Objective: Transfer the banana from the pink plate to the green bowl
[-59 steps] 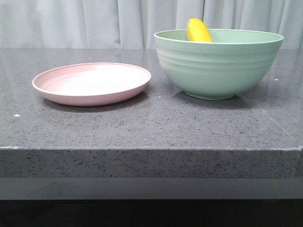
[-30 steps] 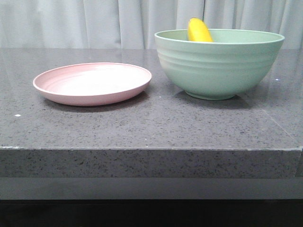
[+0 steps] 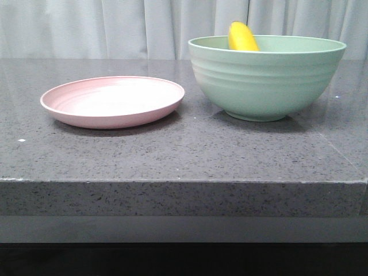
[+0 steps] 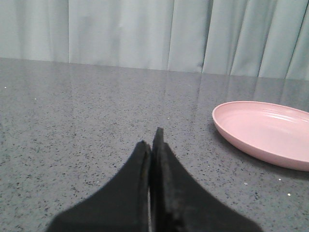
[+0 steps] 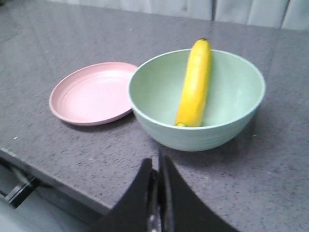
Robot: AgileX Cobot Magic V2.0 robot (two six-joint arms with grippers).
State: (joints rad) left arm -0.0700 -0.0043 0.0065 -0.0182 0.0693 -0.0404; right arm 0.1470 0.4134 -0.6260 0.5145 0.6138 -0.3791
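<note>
The banana (image 3: 241, 36) lies inside the green bowl (image 3: 265, 77) at the right of the table, leaning on its wall with one end above the rim. In the right wrist view the banana (image 5: 195, 83) runs across the bowl (image 5: 236, 96). The pink plate (image 3: 112, 101) sits empty left of the bowl; it also shows in the right wrist view (image 5: 91, 94) and the left wrist view (image 4: 270, 130). My left gripper (image 4: 152, 142) is shut and empty, low over the table left of the plate. My right gripper (image 5: 157, 162) is shut and empty, above the table's front edge before the bowl. Neither gripper shows in the front view.
The grey speckled stone table (image 3: 172, 155) has its front edge (image 3: 184, 181) close to the camera. A pale curtain (image 3: 115, 29) hangs behind the table.
</note>
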